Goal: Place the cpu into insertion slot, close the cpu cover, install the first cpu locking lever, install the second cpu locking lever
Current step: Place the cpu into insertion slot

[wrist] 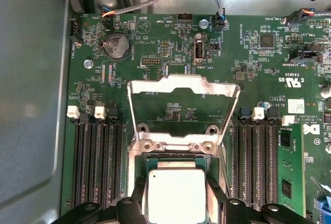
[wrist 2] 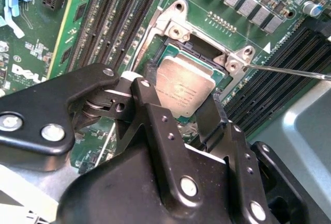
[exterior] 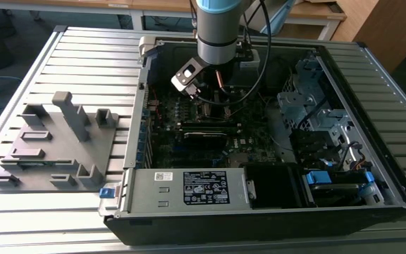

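Toward 12 o'clock in the black computer case (exterior: pixel 259 227), the black two-finger gripper (wrist 2: pixel 183 84) clamps the half-hidden silvery-grey square cpu (wrist: pixel 177 195).

cpu (wrist: pixel 177 195) in insertion slot (wrist: pixel 176 162) | cpu cover (wrist: pixel 183 85) at slot's edge | memory slots (wrist: pixel 98 167) either side

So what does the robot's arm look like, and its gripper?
The arm is a shiny silver-grey tube with a light blue band near the top. Black cables hang down beside it, and a small grey box sits at its wrist. The gripper is black metal, built from jointed bars with round silver screws.
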